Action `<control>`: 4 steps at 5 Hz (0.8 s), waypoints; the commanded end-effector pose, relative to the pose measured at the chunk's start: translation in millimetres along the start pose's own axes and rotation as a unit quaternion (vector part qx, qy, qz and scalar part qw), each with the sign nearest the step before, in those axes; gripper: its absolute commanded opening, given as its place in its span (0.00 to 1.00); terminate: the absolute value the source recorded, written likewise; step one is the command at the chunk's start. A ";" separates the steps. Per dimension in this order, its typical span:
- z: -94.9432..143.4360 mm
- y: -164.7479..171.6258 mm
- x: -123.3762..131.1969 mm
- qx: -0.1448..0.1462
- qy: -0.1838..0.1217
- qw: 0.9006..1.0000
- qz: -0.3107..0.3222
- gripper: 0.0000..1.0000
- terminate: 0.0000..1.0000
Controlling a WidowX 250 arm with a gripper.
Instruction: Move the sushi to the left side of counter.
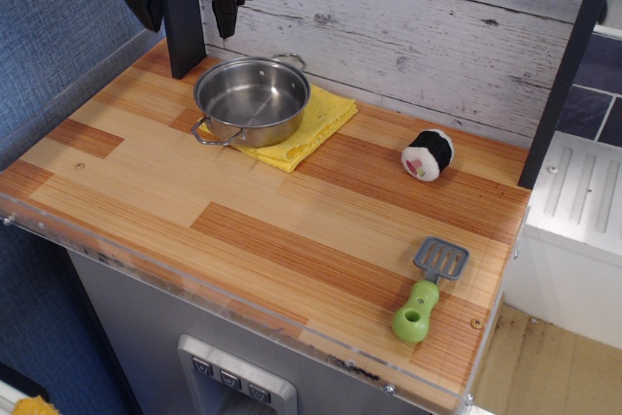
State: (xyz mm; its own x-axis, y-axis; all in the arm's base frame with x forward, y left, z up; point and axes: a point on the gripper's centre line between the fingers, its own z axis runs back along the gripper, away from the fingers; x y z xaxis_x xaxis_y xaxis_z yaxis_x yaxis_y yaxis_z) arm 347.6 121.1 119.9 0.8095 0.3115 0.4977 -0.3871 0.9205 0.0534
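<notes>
At the near edge, a clear plastic rim ran along the large rectangular tabletop [146, 182] of light and reddish-brown wood-grain planks. Near the front right corner lay a grey slotted spatula with a green handle [429, 291], flat on the planks and well apart from everything else.

Further back on the right side rested the small plush sushi roll [428, 155], with a black outer band and a white rice face showing a pink and green centre. It lay tipped on its side, alone, with nothing touching it.

Behind the middle, toward the left, a round stainless steel pot with two loop handles [252, 99] stood upright on a folded yellow cloth [309, 128]. The pot was empty inside; only the shiny bottom showed. The cloth stuck out from under it on the right and front.

At the far left corner hung the black pincer [185, 7], high above the planks and just behind the pot. Its two fingers stood apart, rather wide open, and they held nothing.

In my judgement the task was at its first step: the sushi was not yet grasped and lay far from the pincer. The next move would call for travelling right across the pot, lowering over the roll, and closing gently on its soft band.
</notes>
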 end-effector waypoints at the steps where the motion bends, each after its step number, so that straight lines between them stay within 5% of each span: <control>1: 0.0 0.0 0.0 0.000 0.000 1.000 0.000 1.00 0.00; 4: 7.0 -88.0 -26.8 -0.056 -0.013 0.992 -0.112 1.00 0.00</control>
State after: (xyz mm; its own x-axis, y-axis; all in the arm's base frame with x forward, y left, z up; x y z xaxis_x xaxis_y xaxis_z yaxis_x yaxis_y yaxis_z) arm 356.2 25.4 93.2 0.8811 0.0821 0.4657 -0.1303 0.9888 0.0724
